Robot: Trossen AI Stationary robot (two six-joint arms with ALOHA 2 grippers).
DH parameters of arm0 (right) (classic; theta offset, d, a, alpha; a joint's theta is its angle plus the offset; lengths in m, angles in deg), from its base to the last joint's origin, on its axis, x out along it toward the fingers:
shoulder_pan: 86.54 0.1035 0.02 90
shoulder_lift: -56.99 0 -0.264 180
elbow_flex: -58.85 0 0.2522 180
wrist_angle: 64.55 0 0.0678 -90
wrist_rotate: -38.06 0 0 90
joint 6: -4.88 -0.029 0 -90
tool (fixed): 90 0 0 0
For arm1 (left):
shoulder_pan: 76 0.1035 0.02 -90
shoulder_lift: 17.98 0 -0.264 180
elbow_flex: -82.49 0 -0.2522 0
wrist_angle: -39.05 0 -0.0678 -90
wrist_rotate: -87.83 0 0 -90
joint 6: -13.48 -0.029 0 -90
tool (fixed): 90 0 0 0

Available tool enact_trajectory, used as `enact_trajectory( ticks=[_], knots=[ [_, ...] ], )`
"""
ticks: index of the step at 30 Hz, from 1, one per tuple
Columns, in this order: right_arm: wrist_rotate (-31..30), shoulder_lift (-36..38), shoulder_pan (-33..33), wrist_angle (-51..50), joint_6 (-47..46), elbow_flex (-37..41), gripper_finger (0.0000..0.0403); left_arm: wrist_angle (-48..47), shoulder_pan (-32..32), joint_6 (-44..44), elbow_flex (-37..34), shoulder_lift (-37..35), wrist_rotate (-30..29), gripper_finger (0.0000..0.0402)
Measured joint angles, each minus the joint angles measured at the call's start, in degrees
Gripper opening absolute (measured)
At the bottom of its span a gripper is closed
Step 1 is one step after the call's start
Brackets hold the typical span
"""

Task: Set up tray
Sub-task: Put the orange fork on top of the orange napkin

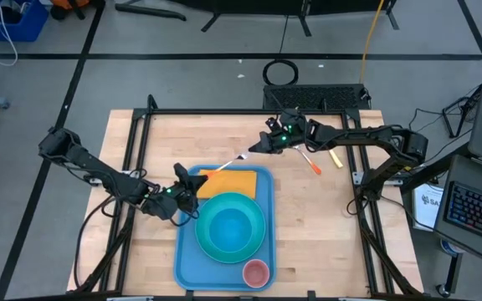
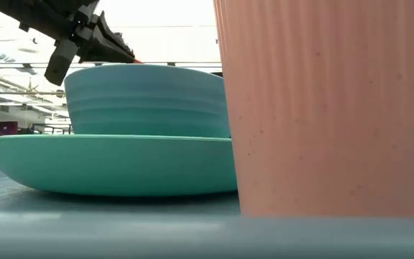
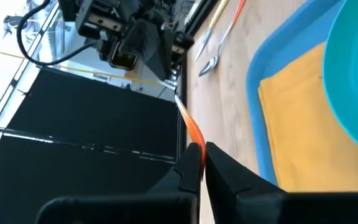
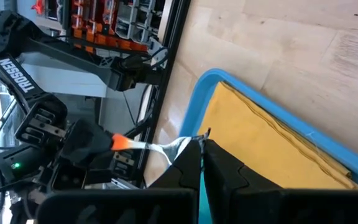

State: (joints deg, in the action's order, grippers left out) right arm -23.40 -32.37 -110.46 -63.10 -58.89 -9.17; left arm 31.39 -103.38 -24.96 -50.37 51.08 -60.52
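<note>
The tray (image 1: 186,251) lies on the wooden table (image 1: 325,234) near its front edge, already carrying an orange-yellow napkin (image 1: 233,181), a turquoise plate (image 1: 212,245) with a bowl (image 1: 228,224) on it, and a ribbed pink cup (image 1: 256,272). Smooth, rigid plastic with a raised rim, it probably slides easily and is best gripped at a bare stretch of rim. An orange-handled metal utensil (image 1: 224,165) spans both arms above the napkin: the left gripper (image 1: 187,186) is clamped on its handle and the right gripper (image 1: 262,144) on its metal end.
</note>
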Motion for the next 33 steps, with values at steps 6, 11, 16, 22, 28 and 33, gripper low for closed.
enact_trajectory(
  ticks=[6,11,16,22,28,33],
  knots=[
    [0.0,0.0,0.0,0.4,1.8,0.0,0.0001,-0.8,0.0,-0.3,0.0,0.0,-0.9,0.0007],
    [1.5,0.0,0.2,0.1,5.4,0.0,0.0001,-5.2,0.4,0.0,0.0,0.0,-0.4,0.0005],
    [0.6,0.0,2.4,-2.7,6.4,0.0,0.0001,-10.9,1.5,5.1,0.0,0.0,1.7,0.0005],
    [-0.3,0.0,4.8,-6.9,7.7,0.0,0.0001,-11.6,1.9,5.8,0.0,0.0,4.0,0.0004],
    [-3.2,0.0,6.8,-8.3,9.5,0.0,0.0001,-14.0,3.2,7.4,-0.1,0.0,6.5,0.0004],
    [-3.3,0.0,7.1,-9.6,10.7,0.0,0.0001,-15.4,4.3,9.2,-0.1,0.0,7.2,0.0005]
  ],
)
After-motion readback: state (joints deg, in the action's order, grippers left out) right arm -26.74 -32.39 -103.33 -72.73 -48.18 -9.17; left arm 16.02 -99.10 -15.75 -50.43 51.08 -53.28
